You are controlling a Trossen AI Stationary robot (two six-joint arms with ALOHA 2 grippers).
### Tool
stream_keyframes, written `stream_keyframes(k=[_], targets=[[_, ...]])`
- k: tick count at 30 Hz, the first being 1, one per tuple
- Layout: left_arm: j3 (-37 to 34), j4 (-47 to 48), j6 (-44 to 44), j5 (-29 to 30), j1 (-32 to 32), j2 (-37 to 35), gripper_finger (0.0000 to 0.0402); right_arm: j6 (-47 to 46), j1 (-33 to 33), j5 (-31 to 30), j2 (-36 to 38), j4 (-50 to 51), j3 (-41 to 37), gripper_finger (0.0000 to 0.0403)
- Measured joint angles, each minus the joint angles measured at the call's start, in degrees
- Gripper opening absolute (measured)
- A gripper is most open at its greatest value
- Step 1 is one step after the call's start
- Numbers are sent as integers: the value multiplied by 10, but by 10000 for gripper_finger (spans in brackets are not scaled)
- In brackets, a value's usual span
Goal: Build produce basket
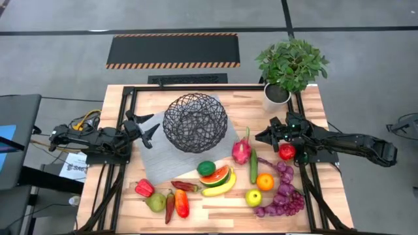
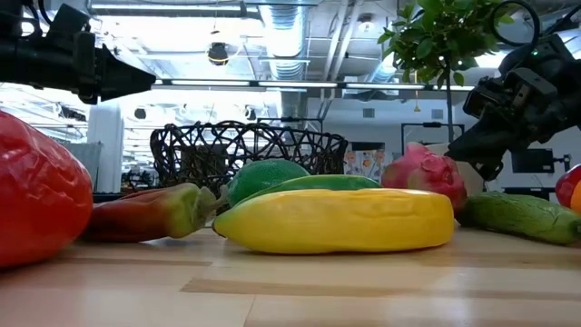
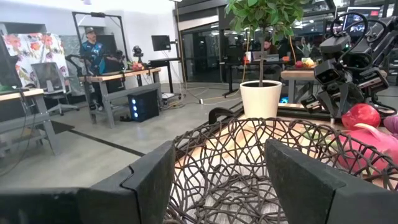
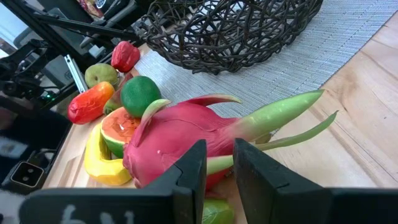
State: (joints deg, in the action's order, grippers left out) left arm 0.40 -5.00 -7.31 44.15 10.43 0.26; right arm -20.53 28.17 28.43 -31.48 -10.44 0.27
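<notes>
The black wire basket [image 1: 196,122] stands on a grey mat [image 1: 157,160] at the table's middle and holds nothing that I can see. My left gripper [image 1: 149,128] hovers open just left of it, higher than the rim [image 3: 249,124]. The produce lies along the near side: dragon fruit [image 1: 241,151], lime [image 1: 206,168], watermelon slice [image 1: 215,176], banana [image 1: 221,188], cucumber [image 1: 253,166], orange [image 1: 264,181], grapes [image 1: 284,192], peppers [image 1: 176,202]. My right gripper [image 4: 219,177] hangs just right of the dragon fruit [image 4: 180,140], its fingers a narrow gap apart, touching nothing that I can see.
A leafy plant in a white pot [image 1: 277,94] stands at the far right corner, behind my right arm. A red apple [image 1: 287,151] lies under that arm's wrist. Pear [image 1: 155,203] and red pepper [image 1: 144,188] sit near the left near corner. A person stands far off in the room [image 3: 93,50].
</notes>
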Motion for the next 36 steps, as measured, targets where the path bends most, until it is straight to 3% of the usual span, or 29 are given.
stream_keyframes(k=[15, 36], targets=[[0, 0, 15, 0, 0, 0, 236, 0, 0, 0, 0, 0, 0, 104], [0, 0, 317, -18, 0, 0, 236, 0, 0, 0, 0, 0, 0, 104]])
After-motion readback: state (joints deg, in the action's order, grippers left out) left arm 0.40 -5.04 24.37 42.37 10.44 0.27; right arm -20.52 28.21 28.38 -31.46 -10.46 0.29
